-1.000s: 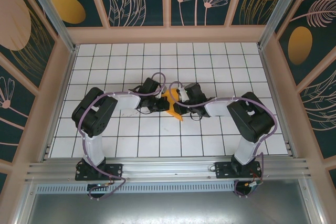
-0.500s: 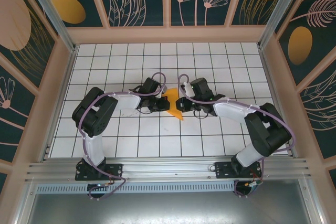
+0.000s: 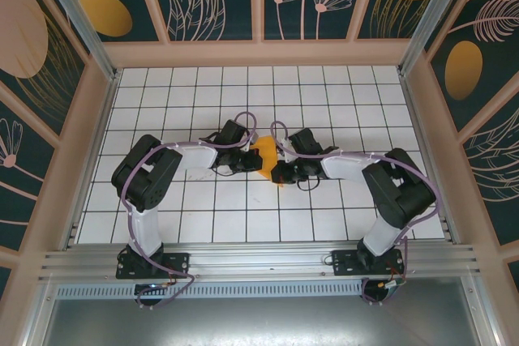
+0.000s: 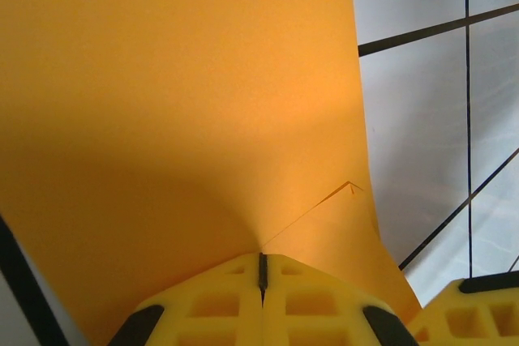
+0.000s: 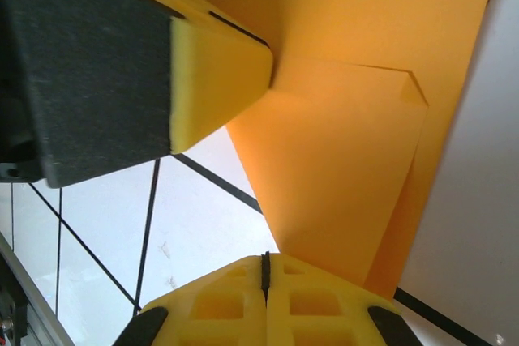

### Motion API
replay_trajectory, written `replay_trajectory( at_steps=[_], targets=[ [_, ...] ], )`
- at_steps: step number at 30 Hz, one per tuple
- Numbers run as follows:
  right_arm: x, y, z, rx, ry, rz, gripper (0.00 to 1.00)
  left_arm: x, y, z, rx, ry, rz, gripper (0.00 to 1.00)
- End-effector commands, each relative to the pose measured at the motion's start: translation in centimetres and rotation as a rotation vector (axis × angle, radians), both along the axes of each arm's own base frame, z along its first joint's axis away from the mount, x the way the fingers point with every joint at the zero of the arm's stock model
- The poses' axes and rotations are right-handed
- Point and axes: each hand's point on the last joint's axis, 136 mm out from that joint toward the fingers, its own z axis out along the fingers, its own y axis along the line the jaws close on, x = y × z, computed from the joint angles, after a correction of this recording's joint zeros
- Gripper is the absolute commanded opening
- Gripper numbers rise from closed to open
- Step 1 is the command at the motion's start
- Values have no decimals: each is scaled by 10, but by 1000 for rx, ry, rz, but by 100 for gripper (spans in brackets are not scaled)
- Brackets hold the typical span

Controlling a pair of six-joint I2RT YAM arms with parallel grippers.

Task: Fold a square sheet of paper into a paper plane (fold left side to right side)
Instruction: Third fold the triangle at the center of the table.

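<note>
near the middle of the top view, the sheet of paper (image 3: 265,154) shows as a small orange shape over the white grid table (image 3: 324,87), caught between the 2 grippers. the left gripper (image 3: 250,164) meets it from the left of the frame and the right gripper (image 3: 280,171) from the right. in the left wrist view the orange sheet fills the upper left and centre. the left gripper's 2 yellow fingers (image 4: 211,305) are pressed together at the bottom edge, pinching the paper where a thin crease runs up to the right. in the right wrist view the right gripper's fingers (image 5: 324,301) are clamped together at bottom centre on the lower edge of a folded flap. the left gripper's yellow fingertip meets the same sheet in the upper left.
</note>
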Motion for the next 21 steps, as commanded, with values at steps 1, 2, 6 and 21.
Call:
replay_trajectory(
  at_steps=[1,2,6,21],
  targets=[
    [1,2,0,-15,21,-3,5,-8,19,-34,130,44,28,6],
    [1,1,-1,-21,22,-6,5,-9,19,-35,131,44,28,6],
    [-2,-4,-8,-52,38,-11,5,-8,20,-35,136,44,27,7],
    [-13,-24,-36,-133,118,-67,3,-2,14,-21,114,13,22,8]
  ],
)
